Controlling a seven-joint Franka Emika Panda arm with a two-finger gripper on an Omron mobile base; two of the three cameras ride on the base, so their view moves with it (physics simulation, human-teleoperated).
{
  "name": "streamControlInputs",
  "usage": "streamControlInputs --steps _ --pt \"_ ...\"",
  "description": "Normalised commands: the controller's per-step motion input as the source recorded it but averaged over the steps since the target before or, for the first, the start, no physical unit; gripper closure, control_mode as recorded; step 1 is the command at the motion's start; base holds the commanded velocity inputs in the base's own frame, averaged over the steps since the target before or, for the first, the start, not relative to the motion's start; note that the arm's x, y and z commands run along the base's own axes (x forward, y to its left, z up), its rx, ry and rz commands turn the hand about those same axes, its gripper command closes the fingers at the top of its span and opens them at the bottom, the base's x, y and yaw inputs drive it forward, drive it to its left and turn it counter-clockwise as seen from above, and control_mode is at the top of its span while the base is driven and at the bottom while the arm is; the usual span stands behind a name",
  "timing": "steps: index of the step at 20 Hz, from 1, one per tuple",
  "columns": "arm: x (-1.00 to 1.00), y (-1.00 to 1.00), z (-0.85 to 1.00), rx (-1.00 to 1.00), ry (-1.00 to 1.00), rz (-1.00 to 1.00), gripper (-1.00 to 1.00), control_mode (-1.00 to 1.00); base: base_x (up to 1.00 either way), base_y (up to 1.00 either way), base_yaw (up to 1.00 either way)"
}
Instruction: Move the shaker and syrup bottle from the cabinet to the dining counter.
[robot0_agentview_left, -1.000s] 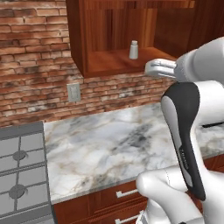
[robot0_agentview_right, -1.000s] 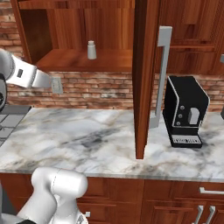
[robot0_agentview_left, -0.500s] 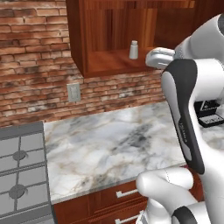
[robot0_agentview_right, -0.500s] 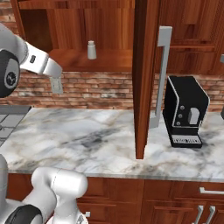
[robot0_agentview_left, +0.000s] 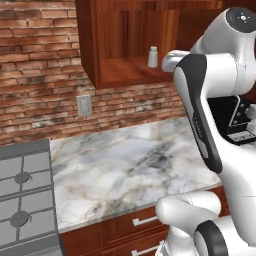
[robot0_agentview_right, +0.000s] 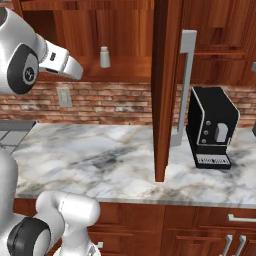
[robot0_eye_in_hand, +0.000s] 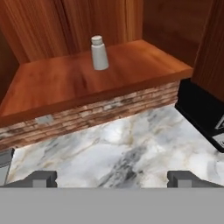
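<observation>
Ahead of and above the wide-open, empty fingers (robot0_eye_in_hand: 112, 178): shaker (robot0_eye_in_hand: 99, 53), upright on cabinet (robot0_eye_in_hand: 78, 78) shelf, well apart. Risk: a low approach strikes the shelf edge, or nudging topples it.

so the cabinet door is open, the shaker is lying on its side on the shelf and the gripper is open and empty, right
Not quite: the shaker stands upright on the shelf of the cabinet, as the hand view shows. The rest holds: the cabinet door is open, and the gripper is open and empty, short of the shelf.
</observation>
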Motion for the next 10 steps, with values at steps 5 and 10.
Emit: streamControlInputs --steps 5,10 --pt "0.44 -0.10 -0.14 -0.09 -0.08 0.11 -1.00 -1.00 0.00 0.00 0.00" --pt "0.36 -0.02 -0.06 -0.12 -0.24 0.14 -1.00 -1.00 0.00 0.00 0.00"
